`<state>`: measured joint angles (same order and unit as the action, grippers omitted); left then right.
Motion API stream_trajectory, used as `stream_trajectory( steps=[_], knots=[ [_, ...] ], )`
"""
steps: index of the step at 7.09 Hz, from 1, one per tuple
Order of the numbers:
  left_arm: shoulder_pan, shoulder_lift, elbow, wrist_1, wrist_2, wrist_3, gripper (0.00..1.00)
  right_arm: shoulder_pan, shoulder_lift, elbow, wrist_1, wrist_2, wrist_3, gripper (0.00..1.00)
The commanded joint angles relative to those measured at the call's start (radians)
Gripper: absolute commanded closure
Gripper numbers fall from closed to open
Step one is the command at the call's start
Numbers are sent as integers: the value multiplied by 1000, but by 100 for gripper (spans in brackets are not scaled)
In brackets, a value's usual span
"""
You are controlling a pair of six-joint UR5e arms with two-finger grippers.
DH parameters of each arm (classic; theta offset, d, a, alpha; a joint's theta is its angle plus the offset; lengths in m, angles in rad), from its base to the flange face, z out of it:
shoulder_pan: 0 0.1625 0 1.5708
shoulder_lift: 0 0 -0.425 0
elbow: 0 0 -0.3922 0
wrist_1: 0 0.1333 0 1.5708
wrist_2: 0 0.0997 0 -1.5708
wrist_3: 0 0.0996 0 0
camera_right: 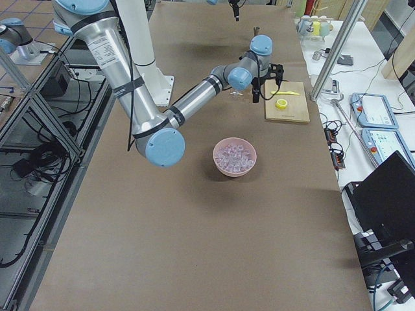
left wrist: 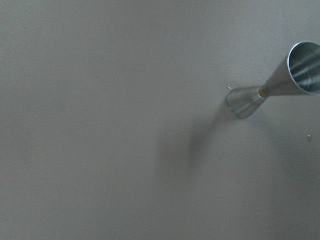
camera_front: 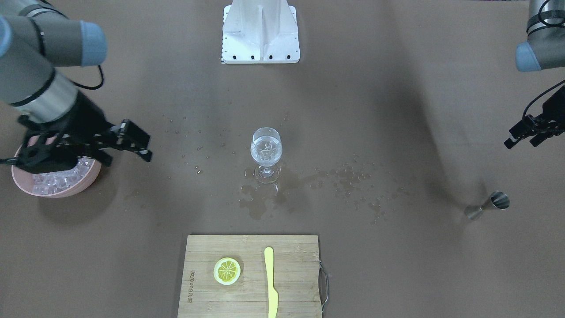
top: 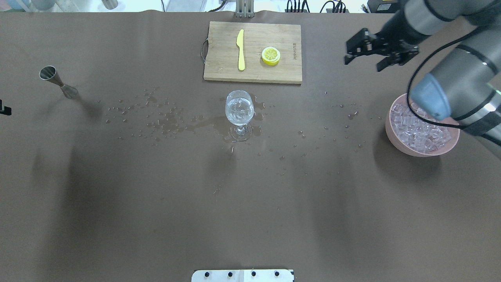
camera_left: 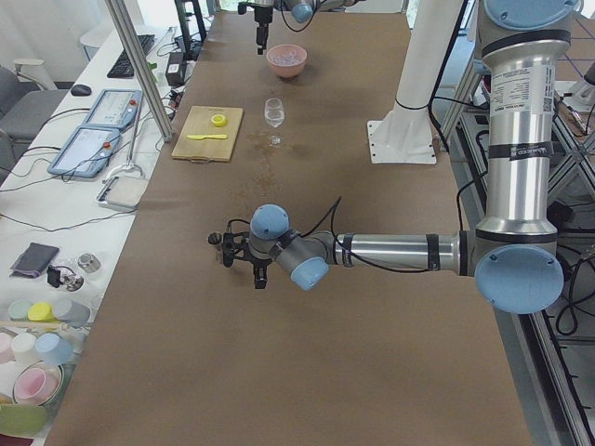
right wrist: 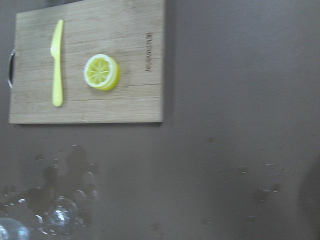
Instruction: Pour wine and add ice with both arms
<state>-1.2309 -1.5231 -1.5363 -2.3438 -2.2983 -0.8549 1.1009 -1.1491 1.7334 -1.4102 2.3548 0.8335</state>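
A stemmed glass (camera_front: 265, 148) (top: 239, 109) stands mid-table. It holds clear wine with a few ice cubes in it. More ice (top: 419, 131) (camera_front: 55, 181) fills a pink bowl (top: 392, 135) (camera_front: 90, 179). My right gripper (top: 363, 64) (camera_front: 127, 159) hangs open and empty above the table, just off the bowl's rim on the cutting-board side. At the other end, my left gripper (camera_front: 521, 144) hovers open and empty a short way from a steel jigger (camera_front: 487, 205) (top: 58, 81) (left wrist: 272, 90). The jigger's cup looks empty.
Spilled liquid (camera_front: 260, 198) and droplets surround the glass foot. A wooden cutting board (camera_front: 251, 296) (top: 252, 72) carries a lemon half (camera_front: 227, 270) (right wrist: 101, 72) and a yellow knife (camera_front: 270, 282) (right wrist: 57, 62). The white pedestal (camera_front: 260, 31) stands at the robot's side.
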Motion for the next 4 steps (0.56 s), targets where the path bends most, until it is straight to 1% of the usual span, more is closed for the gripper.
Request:
stream_trajectory(
  steps=[1,2,3,4],
  knots=[
    [1,-31,30,3,-4,-3,1,187,-148,-123,-4,52,-457,0],
    [1,-31,30,3,-6,-3,1,248,-173,-215,-1,52,-632,0],
    [1,-31,30,1,-6,-3,1,290,-179,-288,-4,52,-749,0],
    [1,-31,33,1,-1,3,1,325,-214,-316,3,51,-775,0]
  ],
)
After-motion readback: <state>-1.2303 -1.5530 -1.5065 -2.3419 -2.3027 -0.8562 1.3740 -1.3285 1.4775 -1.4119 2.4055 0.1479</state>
